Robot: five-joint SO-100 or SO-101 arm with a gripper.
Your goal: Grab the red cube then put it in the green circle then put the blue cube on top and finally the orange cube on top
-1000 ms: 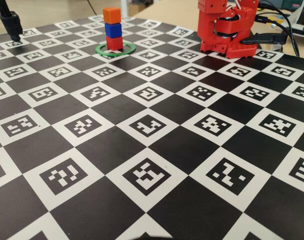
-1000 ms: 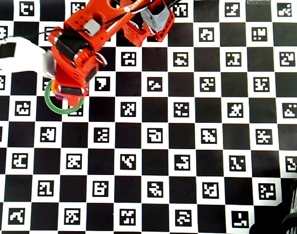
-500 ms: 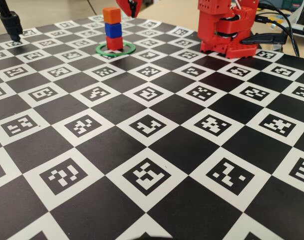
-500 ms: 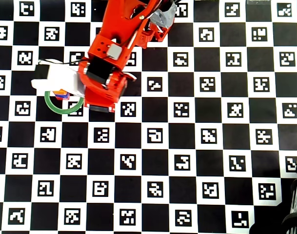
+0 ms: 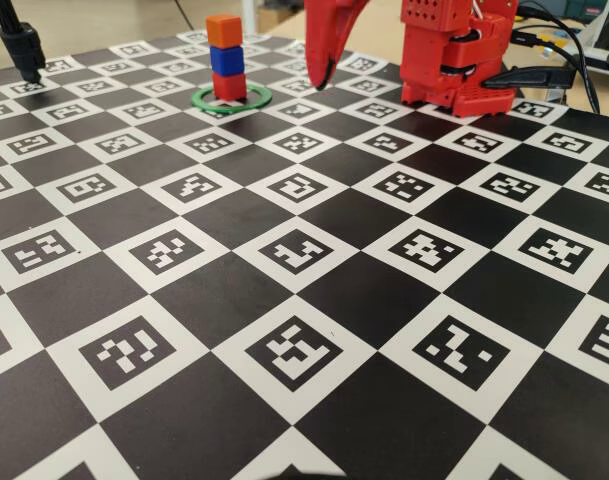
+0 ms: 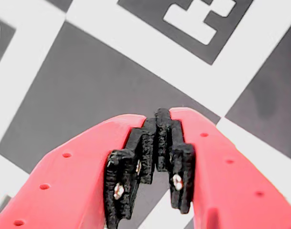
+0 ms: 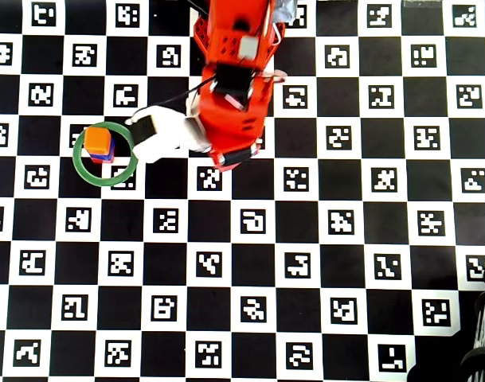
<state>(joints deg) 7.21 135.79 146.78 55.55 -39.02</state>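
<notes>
Where the green circle (image 5: 231, 98) lies flat on the checkered marker board (image 5: 304, 300), far back and left of centre in the fixed view, the red cube (image 5: 229, 85) sits inside it with the blue cube (image 5: 226, 60) stacked on it and the orange cube (image 5: 223, 30) on top, the three forming an upright column. From overhead the orange cube (image 7: 98, 142) covers most of the stack, which stands near the centre of the ring (image 7: 115, 178); a sliver of blue (image 7: 103, 157) shows at its lower edge. The gripper (image 5: 325, 78) hangs to the right of the stack in the fixed view, apart from it, its red fingers pointing down with the tips just above the board. In the wrist view the gripper (image 6: 160, 116) has its fingers brought together, the black toothed pads (image 6: 131, 179) meeting at the tip with nothing between them, over a black square and a white band of the board. Overhead, the red arm (image 7: 234, 79) reaches down from the top edge, and a white part (image 7: 166, 137) at its wrist points left toward the ring without touching it. The arm's red base (image 5: 454, 55) stands at the far right of the board in the fixed view, with black cables (image 5: 559, 60) beside it
</notes>
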